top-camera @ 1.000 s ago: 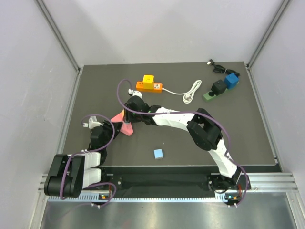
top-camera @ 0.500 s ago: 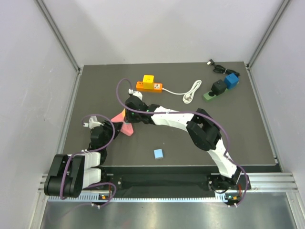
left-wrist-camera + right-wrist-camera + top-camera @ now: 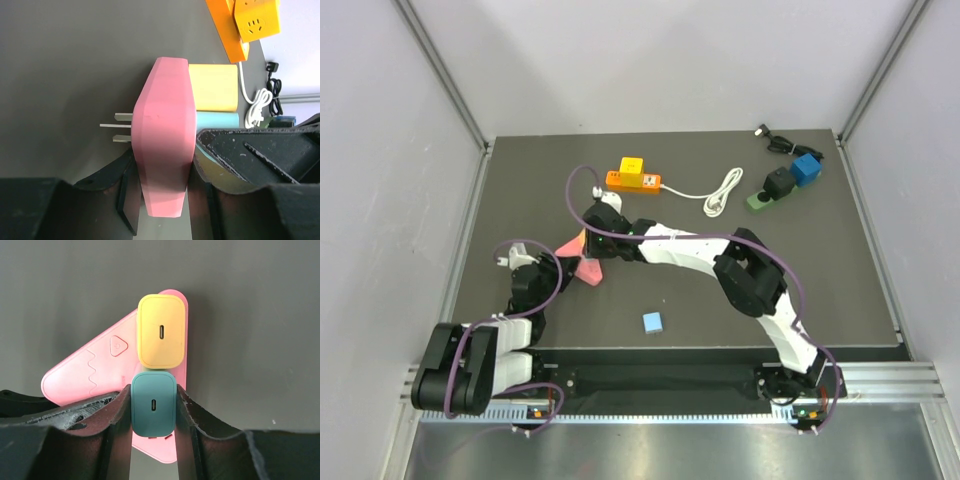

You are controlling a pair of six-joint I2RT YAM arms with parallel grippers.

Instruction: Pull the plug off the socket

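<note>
A pink triangular socket point(image 3: 585, 267) lies left of the table's middle, with a yellow plug point(image 3: 161, 330) and a teal plug point(image 3: 153, 410) seated side by side in it. My left gripper point(image 3: 556, 272) is shut on the pink socket point(image 3: 165, 140), whose metal prongs point(image 3: 122, 125) point left in the left wrist view. My right gripper point(image 3: 588, 244) is shut on the teal plug, one finger on each side. In the left wrist view the yellow plug point(image 3: 212, 87) and teal plug point(image 3: 217, 120) stick out of the socket's right face. In the right wrist view the socket point(image 3: 95, 375) lies behind both plugs.
An orange power strip point(image 3: 632, 178) with a yellow adapter and a coiled white cable point(image 3: 723, 190) lies at the back. A green strip with black and blue adapters point(image 3: 782, 183) and a black cable point(image 3: 772, 138) sit back right. A small blue cube point(image 3: 653, 322) lies near the front.
Only the right grip differs much. The left gripper keeps its hold, the right gripper has just closed on the teal plug, and the right wrist has only shifted very slightly over the pink socket.
</note>
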